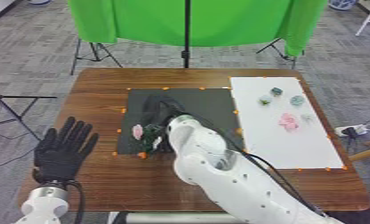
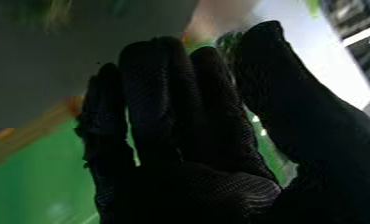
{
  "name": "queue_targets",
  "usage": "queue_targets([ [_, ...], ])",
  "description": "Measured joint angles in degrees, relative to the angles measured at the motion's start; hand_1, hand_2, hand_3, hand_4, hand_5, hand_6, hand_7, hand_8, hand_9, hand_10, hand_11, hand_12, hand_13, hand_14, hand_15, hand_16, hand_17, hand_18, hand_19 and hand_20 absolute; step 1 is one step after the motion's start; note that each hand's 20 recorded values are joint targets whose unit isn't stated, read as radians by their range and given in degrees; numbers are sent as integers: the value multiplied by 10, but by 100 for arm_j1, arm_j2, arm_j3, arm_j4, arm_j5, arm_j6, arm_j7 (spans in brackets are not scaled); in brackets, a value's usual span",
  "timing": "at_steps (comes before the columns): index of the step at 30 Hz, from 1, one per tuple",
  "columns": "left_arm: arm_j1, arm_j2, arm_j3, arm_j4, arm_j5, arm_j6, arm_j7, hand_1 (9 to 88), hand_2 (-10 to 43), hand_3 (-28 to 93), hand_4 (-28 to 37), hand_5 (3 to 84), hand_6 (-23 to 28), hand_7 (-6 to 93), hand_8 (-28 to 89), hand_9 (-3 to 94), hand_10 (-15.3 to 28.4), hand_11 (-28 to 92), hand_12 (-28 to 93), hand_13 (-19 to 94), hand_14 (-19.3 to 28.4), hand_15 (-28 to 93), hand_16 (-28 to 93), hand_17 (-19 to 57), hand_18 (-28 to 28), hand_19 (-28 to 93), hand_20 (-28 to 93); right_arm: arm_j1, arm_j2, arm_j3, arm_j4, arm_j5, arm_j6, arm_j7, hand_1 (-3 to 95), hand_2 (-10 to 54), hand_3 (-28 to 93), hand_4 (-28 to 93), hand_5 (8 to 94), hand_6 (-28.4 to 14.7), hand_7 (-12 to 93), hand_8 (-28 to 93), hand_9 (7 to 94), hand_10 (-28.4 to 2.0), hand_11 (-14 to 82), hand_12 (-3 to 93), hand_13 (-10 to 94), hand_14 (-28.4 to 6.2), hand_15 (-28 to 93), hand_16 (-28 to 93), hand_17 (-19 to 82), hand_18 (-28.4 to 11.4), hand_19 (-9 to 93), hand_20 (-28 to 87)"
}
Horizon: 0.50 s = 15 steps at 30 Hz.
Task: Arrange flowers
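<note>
Right hand (image 1: 166, 106), fingers curled; greenery (image 2: 226, 42) between thumb and fingertips.

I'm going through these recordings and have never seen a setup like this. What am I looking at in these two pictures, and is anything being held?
This is a robot with two white arms, each ending in a black-gloved robot hand. The head view looks forward and down from the robot's head; the right wrist view looks along the right robot hand from its own wrist.

On the brown table lie a dark mat and a white sheet. The sheet bears a pink flower and several small greenish or bluish pieces. The right robot hand is over the mat, beside a pink bloom; whether it holds anything, I cannot tell. The left robot hand is open and empty.
</note>
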Motion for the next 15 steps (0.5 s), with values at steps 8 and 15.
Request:
queue_targets([
  [8, 171, -123, -141, -50, 12, -17, 50, 279, 205, 754, -283, 465, 81, 109, -77, 388, 142, 175, 125, 305, 138, 318, -40, -37, 140, 295, 168, -700, 1309, 1606, -953, 21, 240, 136, 477, -95, 794, -283, 571, -64, 123, -108, 543, -184, 157, 158, 473, -164, 489, 145, 215, -227, 747, 320],
  [15, 272, -92, -186, -78, -1, -17, 152, 279, 205, 754, -283, 467, 81, 111, -77, 389, 143, 176, 125, 305, 137, 320, -40, -37, 140, 295, 169, -1579, 2597, 2779, -796, 258, 1090, 62, 460, -95, 796, -283, 529, -66, 121, -110, 510, -183, 146, 157, 450, -166, 459, 151, 222, -229, 787, 332],
])
